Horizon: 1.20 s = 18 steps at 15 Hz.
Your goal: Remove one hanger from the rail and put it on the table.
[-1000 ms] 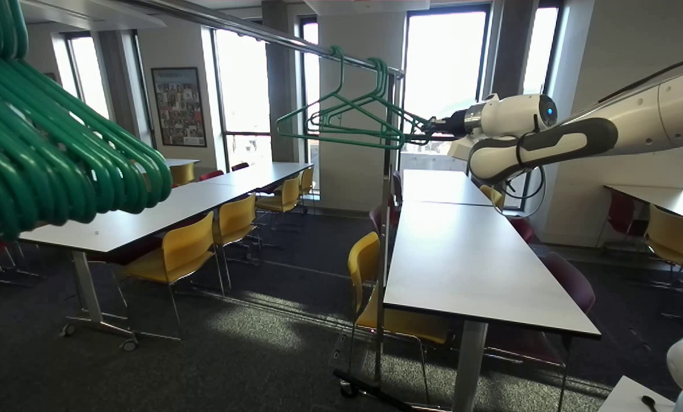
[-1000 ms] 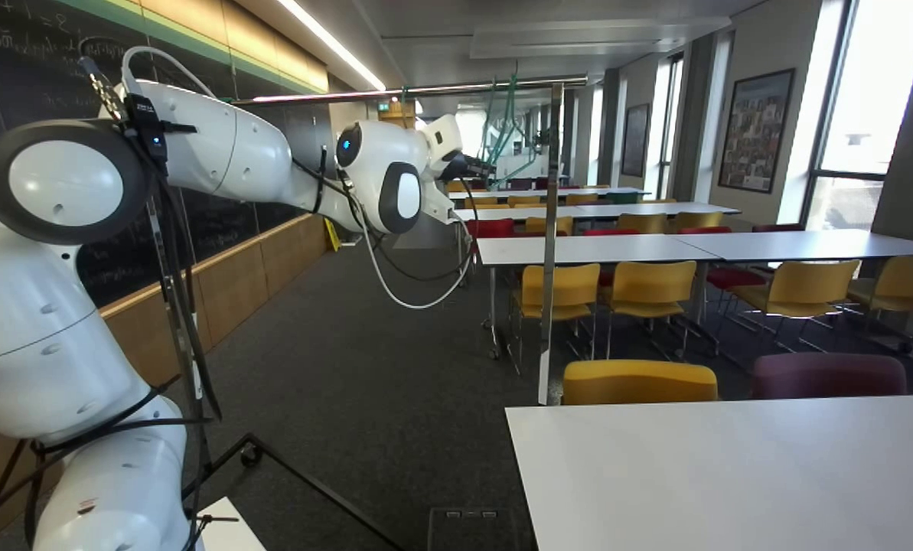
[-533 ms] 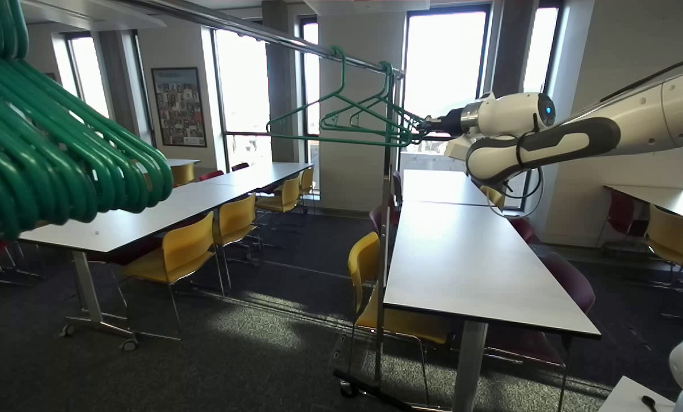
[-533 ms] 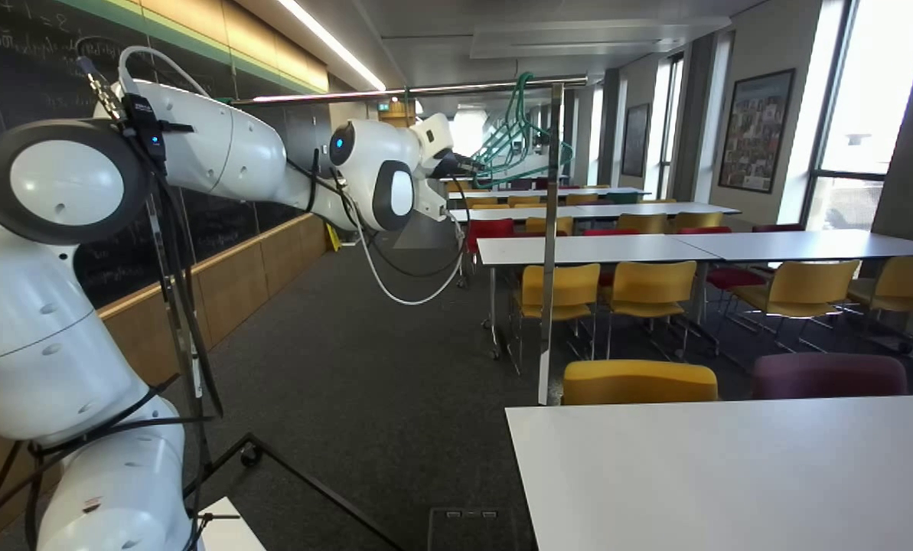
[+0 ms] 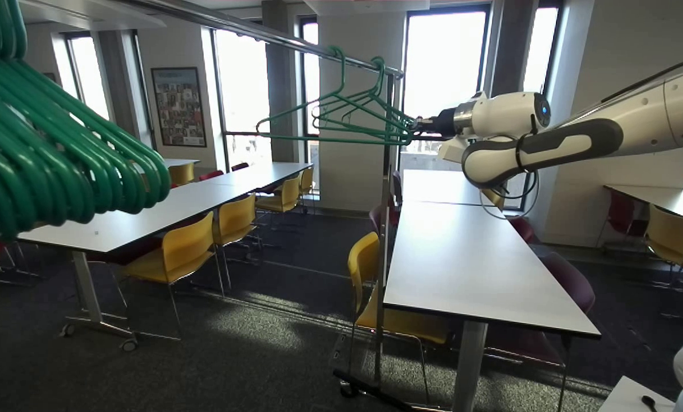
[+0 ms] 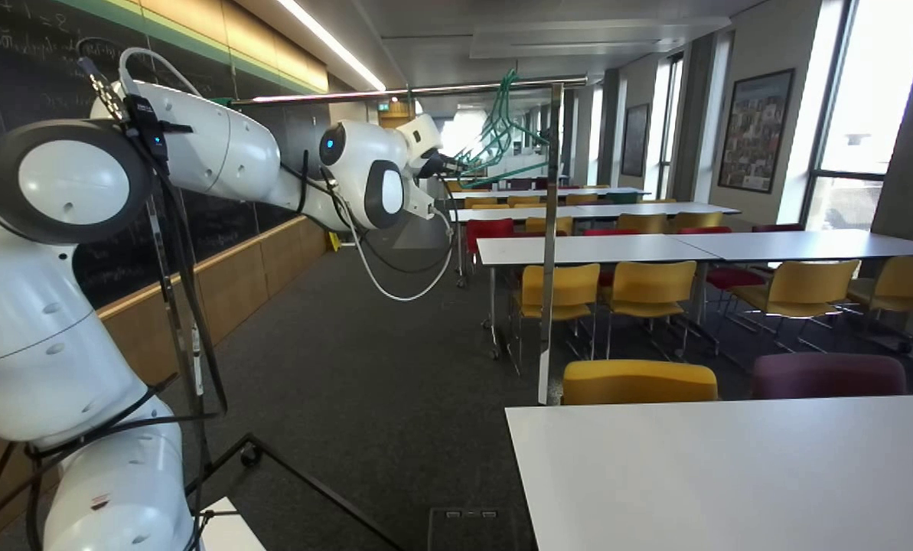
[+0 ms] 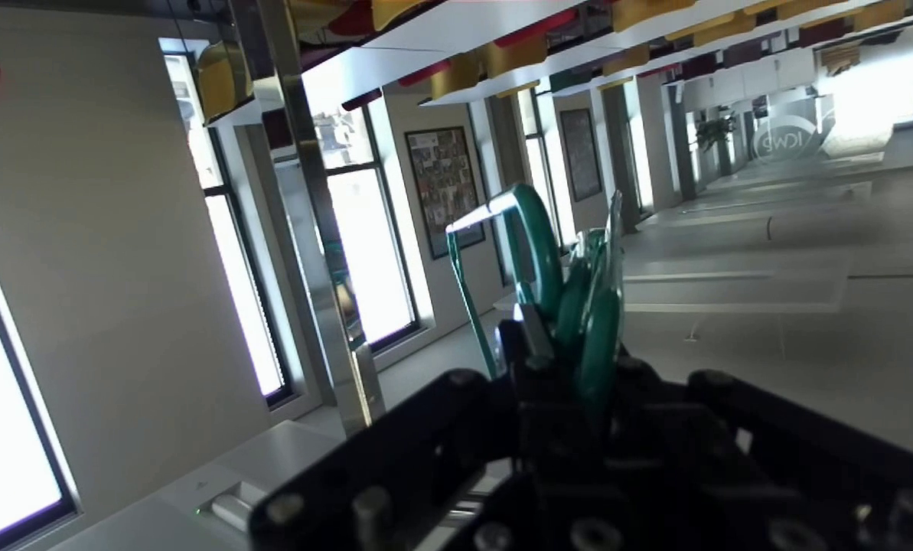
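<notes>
Several teal-green hangers (image 5: pixel 382 74) hang from the rail (image 5: pixel 295 41) near its end, and also show in an exterior view (image 6: pixel 502 103). My gripper (image 5: pixel 417 123) is at their right lower corners, at about the height of their lower bars. In the wrist view my gripper (image 7: pixel 578 348) has its fingers closed round several green hanger ends (image 7: pixel 601 325); I cannot tell exactly how many are pinched. The hooks are still over the rail (image 6: pixel 349 96). The white table (image 5: pixel 461 257) stands below the arm and shows in an exterior view (image 6: pixel 716 467).
The rack upright (image 5: pixel 385 217) stands close beside the hangers and the table edge; it shows in the wrist view (image 7: pixel 309 191). A dense group of hangers (image 5: pixel 60 154) hangs further along the rail. A yellow chair (image 5: pixel 365 257) stands at the table's side.
My gripper has moved a little to the left in both exterior views, and the hangers' lower ends have swung left with it. Their hooks have shifted slightly along the rail.
</notes>
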Available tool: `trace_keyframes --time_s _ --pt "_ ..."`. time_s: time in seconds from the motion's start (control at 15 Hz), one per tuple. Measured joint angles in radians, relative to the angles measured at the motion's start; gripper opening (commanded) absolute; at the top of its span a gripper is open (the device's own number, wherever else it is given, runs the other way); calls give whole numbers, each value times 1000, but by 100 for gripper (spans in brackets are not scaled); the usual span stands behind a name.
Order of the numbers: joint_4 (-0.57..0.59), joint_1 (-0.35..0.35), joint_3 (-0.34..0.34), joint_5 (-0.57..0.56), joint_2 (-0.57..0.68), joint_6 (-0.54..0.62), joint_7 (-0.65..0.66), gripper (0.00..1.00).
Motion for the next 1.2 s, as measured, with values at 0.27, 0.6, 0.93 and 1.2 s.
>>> trace_keyframes --time_s 0.27,0.6,0.93,1.2 --pt "0 44 6 -27 0 -13 0 43" --pt "8 59 17 -37 -8 -15 0 81" --pt "13 55 14 -37 -36 -15 0 100" --pt "13 45 14 -36 -51 -15 0 100"
